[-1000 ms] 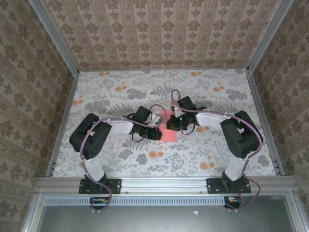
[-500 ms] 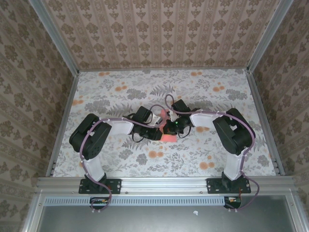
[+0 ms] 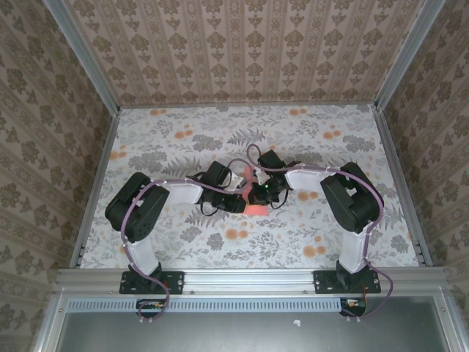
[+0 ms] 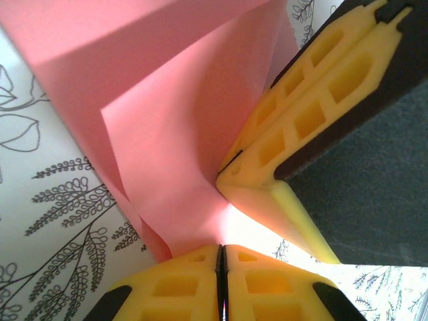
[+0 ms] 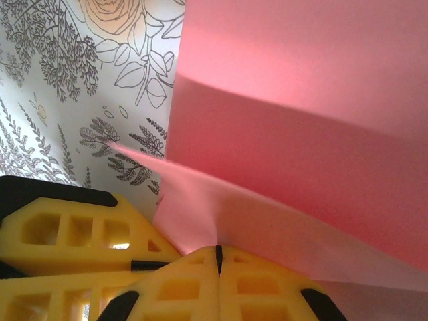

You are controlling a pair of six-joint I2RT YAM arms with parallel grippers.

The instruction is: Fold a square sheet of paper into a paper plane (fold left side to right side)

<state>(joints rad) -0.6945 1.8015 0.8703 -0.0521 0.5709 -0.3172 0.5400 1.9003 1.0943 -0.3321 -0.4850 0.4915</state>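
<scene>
- We see the square sheet of paper (image 3: 253,210) at the middle of the flower-printed desk (image 3: 322,147). It is bent up between the two arms, so little pink shows from above.
- The left gripper (image 4: 222,247) has its yellow fingers pressed together, clamped on the near edge of the sheet, which rises from the tips in two curved layers.
- The right gripper (image 5: 218,249) is also closed tight, with the paper running into the seam between its fingers. In the left wrist view its fingers pinch the sheet from the right, just beside the left gripper's tips.
- Against the frame a second ago, the right arm has swung left. Its gripper, then at the right side of the sheet, now sits close against the left gripper.
- The sheet showed then as a broader flat patch; now it is folded over and mostly hidden.
- The left arm has kept its place.
</scene>
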